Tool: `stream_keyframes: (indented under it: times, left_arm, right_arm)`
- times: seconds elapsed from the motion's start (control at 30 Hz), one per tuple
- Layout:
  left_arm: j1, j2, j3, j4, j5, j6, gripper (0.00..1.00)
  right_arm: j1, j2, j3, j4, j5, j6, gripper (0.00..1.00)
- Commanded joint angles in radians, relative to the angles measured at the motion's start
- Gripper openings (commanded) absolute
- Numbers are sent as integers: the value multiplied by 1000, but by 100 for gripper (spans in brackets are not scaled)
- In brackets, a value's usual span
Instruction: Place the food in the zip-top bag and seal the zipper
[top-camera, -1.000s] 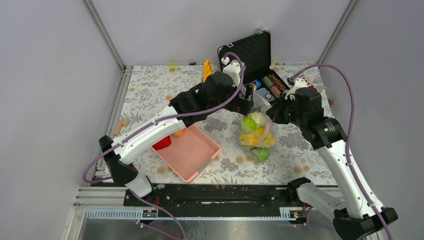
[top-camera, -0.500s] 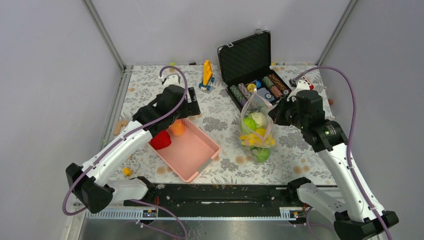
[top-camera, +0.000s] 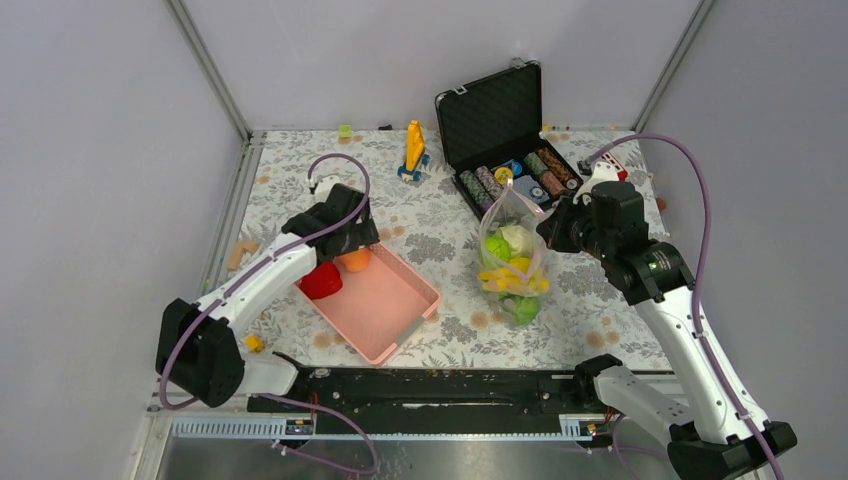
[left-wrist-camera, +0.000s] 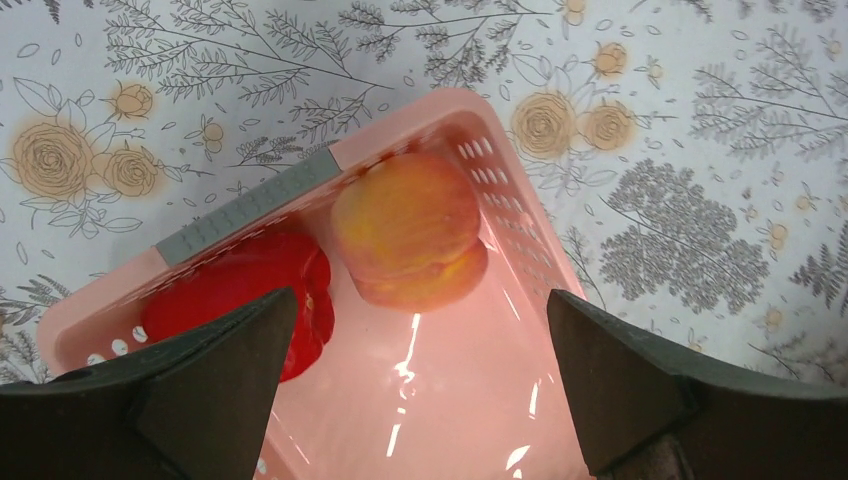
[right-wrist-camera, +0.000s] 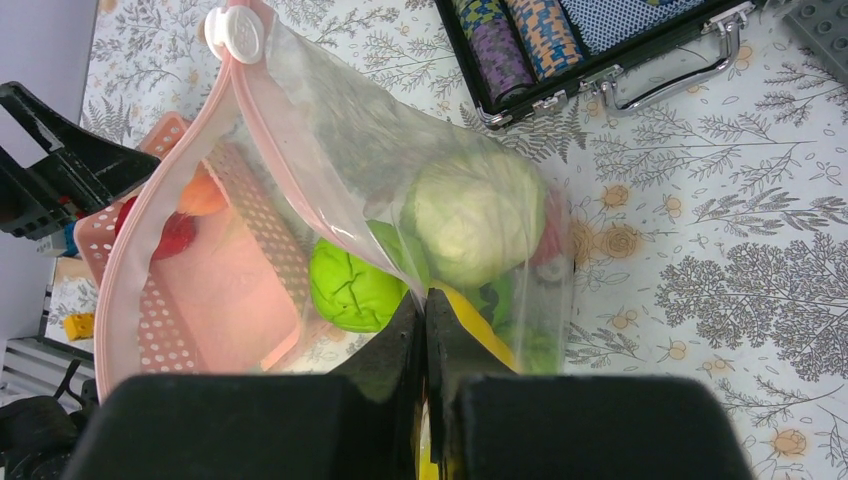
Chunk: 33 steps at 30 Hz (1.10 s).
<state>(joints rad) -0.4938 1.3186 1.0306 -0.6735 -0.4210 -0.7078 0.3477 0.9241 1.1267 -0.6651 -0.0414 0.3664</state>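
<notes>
My left gripper (left-wrist-camera: 420, 300) hangs over the far corner of the pink slotted plastic basket (left-wrist-camera: 440, 105), and its two black fingers (left-wrist-camera: 215, 390) are spread wide with nothing between them. Right under it, inside the basket, a round orange toy fruit (left-wrist-camera: 408, 235) sits just beside a shiny red toy fruit (left-wrist-camera: 240, 300). The basket lies left of the middle of the flowery counter (top-camera: 300, 170), closer to the near edge. My right gripper (right-wrist-camera: 425, 305) is squeezed tight on the side of the clear crinkly plastic zip-top bag (right-wrist-camera: 400, 150) and holds it up. The bag stands right of the middle, just in front of the open black case (top-camera: 500, 105) of striped poker chips (top-camera: 520, 172) by the far edge. Through the plastic I see a pale green toy cabbage (right-wrist-camera: 475, 215), a bright green round fruit (right-wrist-camera: 355, 285) and a bit of yellow banana (right-wrist-camera: 475, 335). The thin pink zipper strip (right-wrist-camera: 125, 270) makes a wide loop, so the mouth is open, with a small white slider (right-wrist-camera: 232, 35) at one end
</notes>
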Motion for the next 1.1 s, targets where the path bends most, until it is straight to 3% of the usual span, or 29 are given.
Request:
stream_keyframes:
  times: [0.0,0.47,0.9,1.07]
  left_arm:
    - [37,25,-32,137,53,1,99]
    - [82,154,-68,198,95,-10,79]
    - [92,237,-83,215,106,-25,73]
    - [92,237,-78,197,128,-37,63]
  right_arm:
    - [1,-17,-7,14,36,-4,1]
    - [2,-8,-5,12,72,-5,1]
    - [1,8,-4,13,69,-1,1]
    - [1,15,-2,9,70,-1,1]
